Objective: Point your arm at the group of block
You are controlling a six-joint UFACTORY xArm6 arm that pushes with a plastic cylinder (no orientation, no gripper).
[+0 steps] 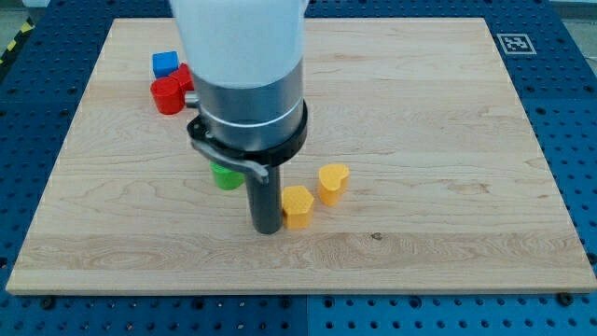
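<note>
My tip (267,228) (plain rod, no claw to open/shut) sits mid-table (448,140), touching yellow block (298,206); red blocks (169,94) w/ blue block (165,63) lie well off toward view's top-left, green block (224,176) nearer.

The rectangular light wooden board (448,140) lay flat and filled most of the view; its grain ran from the view's left to the view's right. A small dark knot mark (377,235) showed in the wood towards the view's bottom, right of centre. The board rested on a blue perforated metal table (569,112), which was visible around the board's edges. A black-and-white square marker tag (514,43) sat on the table just beside the board's top right corner. A yellow-and-black striped strip (14,42) crossed the view's top left corner.
</note>
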